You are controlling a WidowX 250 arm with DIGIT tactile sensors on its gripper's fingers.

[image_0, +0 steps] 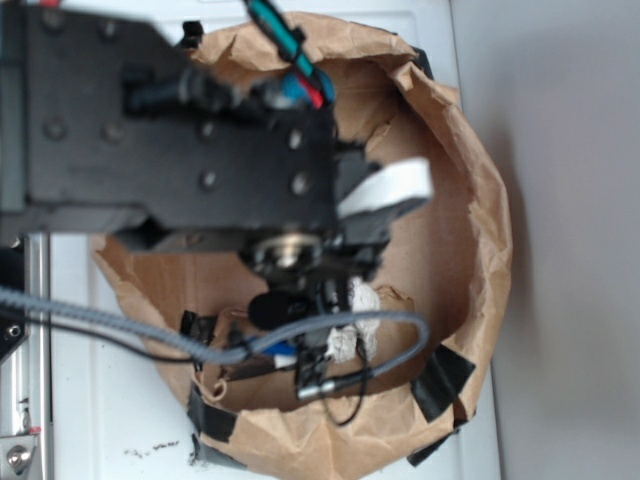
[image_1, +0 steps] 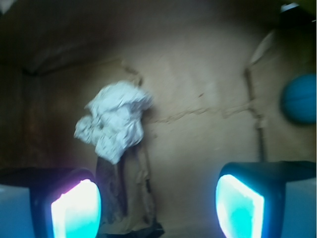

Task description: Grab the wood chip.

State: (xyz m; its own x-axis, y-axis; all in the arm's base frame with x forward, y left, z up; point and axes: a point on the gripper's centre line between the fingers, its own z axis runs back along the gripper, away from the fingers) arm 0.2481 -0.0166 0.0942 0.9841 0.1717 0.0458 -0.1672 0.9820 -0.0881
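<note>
In the wrist view the wood chip (image_1: 111, 191) is a dark brown flat sliver lying on the brown paper floor. Its far end is tucked under the crumpled white paper wad (image_1: 116, 124). My gripper (image_1: 158, 208) is open above the floor. The chip lies just inside the left finger (image_1: 77, 210), and the right finger (image_1: 240, 206) is far from it. The blue ball (image_1: 299, 99) sits at the right edge. In the exterior view my gripper (image_0: 310, 345) hangs high above the paper nest. There the arm hides the chip.
A rolled brown paper bag wall (image_0: 480, 200), patched with black tape (image_0: 440, 380), rings the work area on a white surface. A grey cable (image_0: 100, 320) crosses in front. A paler torn paper strip (image_1: 141, 193) lies right beside the chip.
</note>
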